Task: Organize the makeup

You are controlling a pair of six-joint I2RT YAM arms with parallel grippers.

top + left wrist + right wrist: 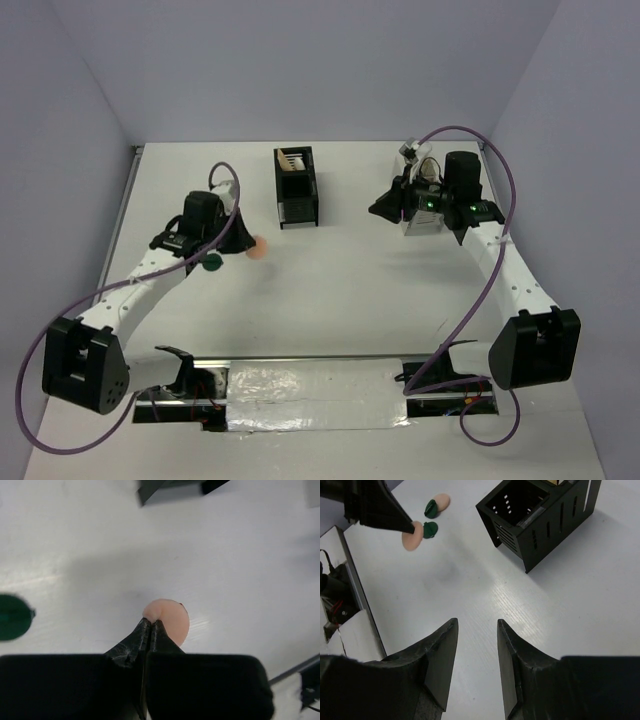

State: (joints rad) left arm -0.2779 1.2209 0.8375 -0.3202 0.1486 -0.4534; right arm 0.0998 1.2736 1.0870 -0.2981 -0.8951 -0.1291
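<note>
My left gripper (246, 243) is shut on the edge of the peach round puff (260, 248), pinching it (172, 622) a little above the white table. The dark green round compact (212, 263) lies just left of it (12, 617). In the right wrist view the left gripper (413, 528) holds the puff (411, 540) beside the green compact (430, 529). Another green piece (430, 507) and peach piece (441, 501) lie beyond. My right gripper (385, 208) is open and empty (477, 625) above bare table.
The black slotted organizer box (296, 188) stands at the back middle with cream flat items in its far compartment; it also shows in the right wrist view (545, 520). The white organizer box (425, 222) is mostly hidden under my right arm. Foil tape (320, 385) lines the near edge.
</note>
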